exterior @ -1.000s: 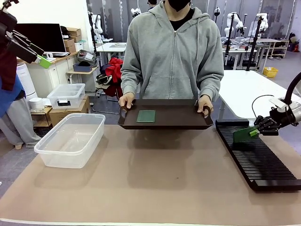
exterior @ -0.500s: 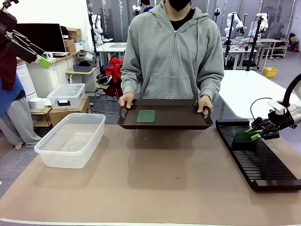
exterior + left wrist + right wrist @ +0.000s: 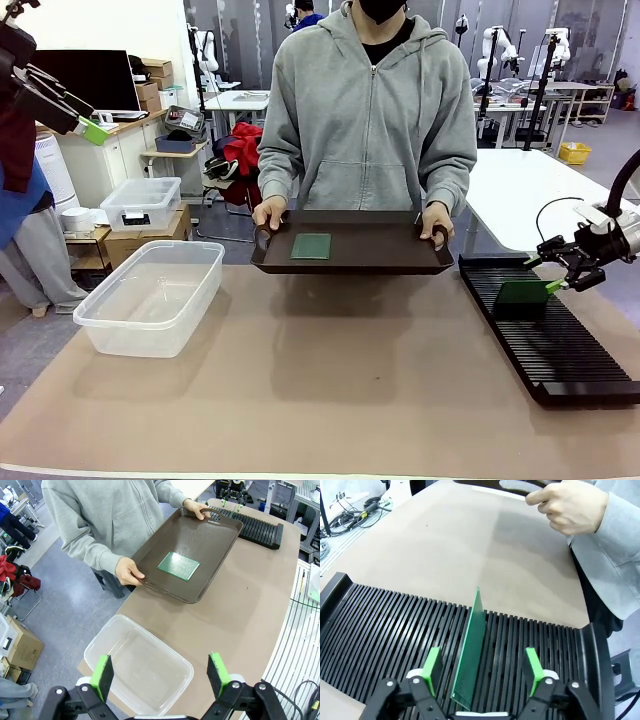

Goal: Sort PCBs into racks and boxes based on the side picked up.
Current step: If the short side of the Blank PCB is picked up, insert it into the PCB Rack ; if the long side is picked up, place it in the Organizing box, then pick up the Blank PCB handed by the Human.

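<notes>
One green PCB (image 3: 521, 296) stands on edge in a slot near the far end of the long black rack (image 3: 560, 350) at the right; in the right wrist view that PCB (image 3: 469, 650) rises between my spread fingers without touching either pad. My right gripper (image 3: 562, 272) is open just above and behind it. A second PCB (image 3: 311, 246) lies flat on the dark brown tray (image 3: 352, 262) that the person holds by both handles. The clear box (image 3: 150, 296) sits at the left, with nothing in it. My left gripper (image 3: 160, 672) hangs open high over the box (image 3: 137, 667).
The person's hand (image 3: 570, 505) grips the tray handle close beyond the rack (image 3: 395, 630). A smaller lidded bin (image 3: 142, 203) stands on a carton behind the box. Bare brown tabletop (image 3: 330, 380) stretches between box and rack.
My right gripper has opened and let go of the PCB, which now stands in the rack slot; the gripper has lifted slightly up and to the right. The left arm has not moved.
</notes>
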Tool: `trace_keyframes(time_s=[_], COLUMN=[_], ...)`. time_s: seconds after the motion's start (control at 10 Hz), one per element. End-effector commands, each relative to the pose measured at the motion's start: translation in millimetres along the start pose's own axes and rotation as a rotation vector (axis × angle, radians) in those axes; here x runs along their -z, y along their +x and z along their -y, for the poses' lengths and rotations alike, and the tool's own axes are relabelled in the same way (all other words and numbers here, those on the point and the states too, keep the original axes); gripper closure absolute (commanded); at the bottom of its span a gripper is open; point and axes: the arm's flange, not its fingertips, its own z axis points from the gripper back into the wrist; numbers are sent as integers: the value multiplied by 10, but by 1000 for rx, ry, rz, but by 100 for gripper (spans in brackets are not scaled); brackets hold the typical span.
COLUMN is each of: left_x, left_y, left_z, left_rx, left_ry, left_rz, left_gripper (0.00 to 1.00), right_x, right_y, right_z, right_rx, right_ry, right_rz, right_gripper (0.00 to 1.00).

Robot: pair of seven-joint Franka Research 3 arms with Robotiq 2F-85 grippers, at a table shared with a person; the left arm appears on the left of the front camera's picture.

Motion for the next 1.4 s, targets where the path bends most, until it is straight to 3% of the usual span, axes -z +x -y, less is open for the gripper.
trace_keyframes(time_s=[0.0, 0.6, 0.7, 1.3], left_x=[3, 3, 3, 3], left_y=[-16, -16, -16, -16], left_z=[-2, -2, -2, -2], left_rx=[-4, -4, -4, -4], left_ry=[0, 0, 0, 0], left_rz=[1, 1, 1, 1], left_gripper=[0, 0, 0, 0], right_x=[-33, -171, -215, -211], right_y=[110, 337, 272, 270], right_z=[-98, -170, -44, -69], right_rx=[-45, -60, -41, -37], right_ry=[-2, -42, -24, -23], right_rz=[-21, -45, -29, -28], right_gripper=[0, 0, 0, 0])
